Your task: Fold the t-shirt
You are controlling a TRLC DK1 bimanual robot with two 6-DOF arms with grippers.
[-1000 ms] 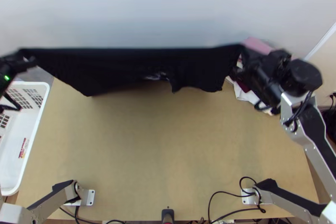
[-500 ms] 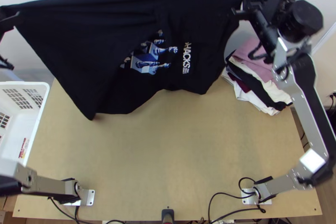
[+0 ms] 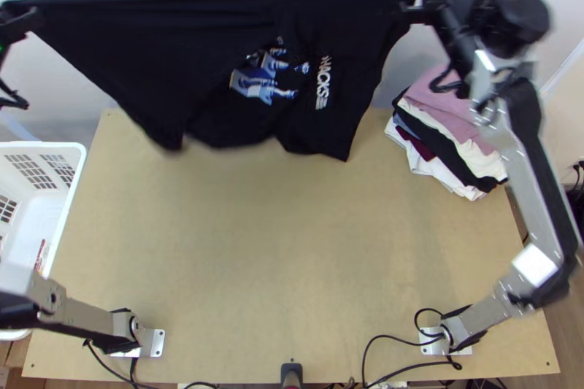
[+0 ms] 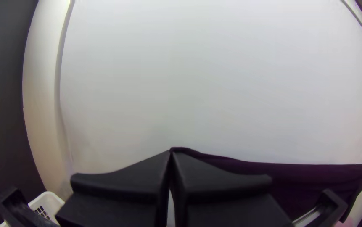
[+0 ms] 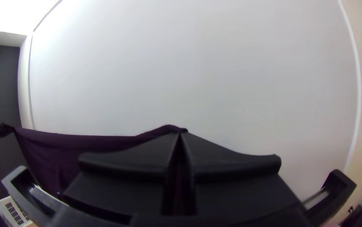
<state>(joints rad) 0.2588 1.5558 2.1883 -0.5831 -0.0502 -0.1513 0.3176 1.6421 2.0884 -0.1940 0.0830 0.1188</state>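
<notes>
Above the far side of the table (image 3: 292,257), we hold the black t-shirt (image 3: 168,39) stretched between our left fingers (image 4: 122,180) and right fingers (image 5: 231,168), each pair pinching one end of its upper edge. The cloth hangs below that long, taut line, so we should probably lower both ends evenly.

left wrist view | pincer (image 3: 16,18) gripping dark t-shirt (image 4: 307,178) edge | pale wall (image 4: 214,84) | white basket (image 4: 51,202)
</notes>
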